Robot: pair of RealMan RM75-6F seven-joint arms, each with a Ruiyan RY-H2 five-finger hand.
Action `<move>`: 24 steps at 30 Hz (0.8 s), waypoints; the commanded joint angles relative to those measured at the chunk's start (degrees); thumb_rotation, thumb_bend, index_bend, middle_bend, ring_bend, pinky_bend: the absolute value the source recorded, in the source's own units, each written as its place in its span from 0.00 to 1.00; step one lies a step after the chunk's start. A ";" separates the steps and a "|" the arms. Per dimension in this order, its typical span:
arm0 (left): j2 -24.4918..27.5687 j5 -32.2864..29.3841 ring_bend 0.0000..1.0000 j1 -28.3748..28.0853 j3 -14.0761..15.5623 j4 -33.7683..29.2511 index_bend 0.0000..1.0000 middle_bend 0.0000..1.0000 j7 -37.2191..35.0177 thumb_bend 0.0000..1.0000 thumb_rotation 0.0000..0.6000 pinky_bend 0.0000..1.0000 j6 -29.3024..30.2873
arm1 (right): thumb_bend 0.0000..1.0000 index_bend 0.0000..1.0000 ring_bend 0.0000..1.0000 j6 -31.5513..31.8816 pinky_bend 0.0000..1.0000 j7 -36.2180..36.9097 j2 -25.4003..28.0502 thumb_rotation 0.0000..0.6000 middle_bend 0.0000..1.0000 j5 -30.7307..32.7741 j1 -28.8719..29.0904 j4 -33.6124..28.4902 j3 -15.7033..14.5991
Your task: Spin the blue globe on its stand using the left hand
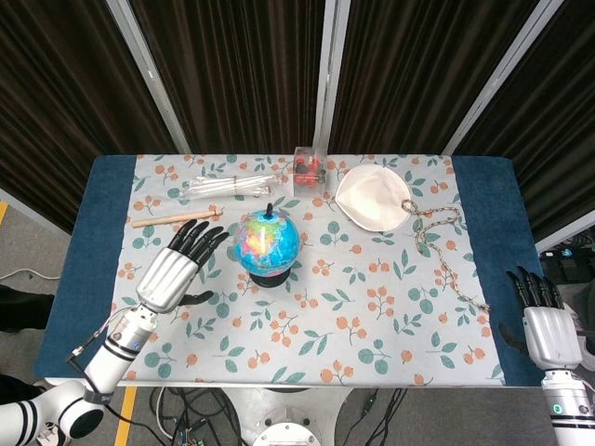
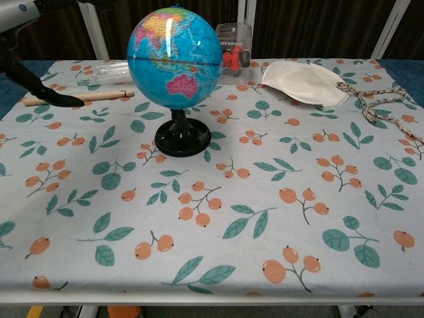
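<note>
The left hand (image 1: pixel 174 267) lies at lower left of the head view, fingers spread and pointing toward upper right, holding nothing; a clear gap separates its fingertips from the globe (image 1: pixel 267 243). In the chest view only a sliver of this hand (image 2: pixel 20 40) enters at the upper left corner, the rest cut off by the frame edge. The right hand (image 1: pixel 546 323) sits at the lower right corner of the head view, beyond the table edge, fingers extended upward and apart, empty; its forearm is cropped by the bottom edge, and the chest view does not show it.

The globe stands upright near the centre of the table (image 1: pixel 102 279), on a black round stand (image 2: pixel 183 139) that the head view mostly hides beneath the sphere. Map colours are visible in the chest view, but any lettering on the globe is too small to read.

Toward upper left of the head view, a wooden stick (image 1: pixel 177 217) lies just beyond the left hand, with a clear packet of thin rods (image 1: pixel 230 186) further up. Behind the globe stands a small clear box with red contents (image 1: pixel 308 170), its contents indistinct. At upper right lies a cream cloth (image 1: pixel 372 197), with a braided cord (image 1: pixel 437 237) trailing from its edge toward lower right. A floral tablecloth (image 1: pixel 372 307) covers the table.
</note>
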 commanded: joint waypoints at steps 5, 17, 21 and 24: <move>-0.86 6.07 0.01 -1.36 0.94 -0.39 0.06 0.07 -3.19 0.08 1.00 0.02 0.96 | 0.23 0.00 0.00 -0.12 0.00 0.27 -0.06 1.00 0.00 0.20 -0.03 0.25 0.00; -3.87 8.18 0.01 -4.70 1.03 -0.32 0.06 0.07 -2.42 0.08 1.00 0.02 -2.93 | 0.23 0.00 0.00 -0.38 0.00 1.24 -0.22 1.00 0.00 0.36 -0.05 0.99 -0.04; -4.60 6.57 0.01 -5.06 1.00 0.53 0.06 0.07 -1.97 0.08 1.00 0.02 -4.41 | 0.23 0.00 0.00 -0.32 0.00 1.55 -0.16 1.00 0.00 0.41 -0.10 1.14 0.01; -4.96 5.53 0.01 -5.01 0.86 1.23 0.06 0.07 -1.63 0.08 1.00 0.02 -4.72 | 0.23 0.00 0.00 -0.24 0.00 1.70 -0.10 1.00 0.00 0.43 -0.14 1.21 0.06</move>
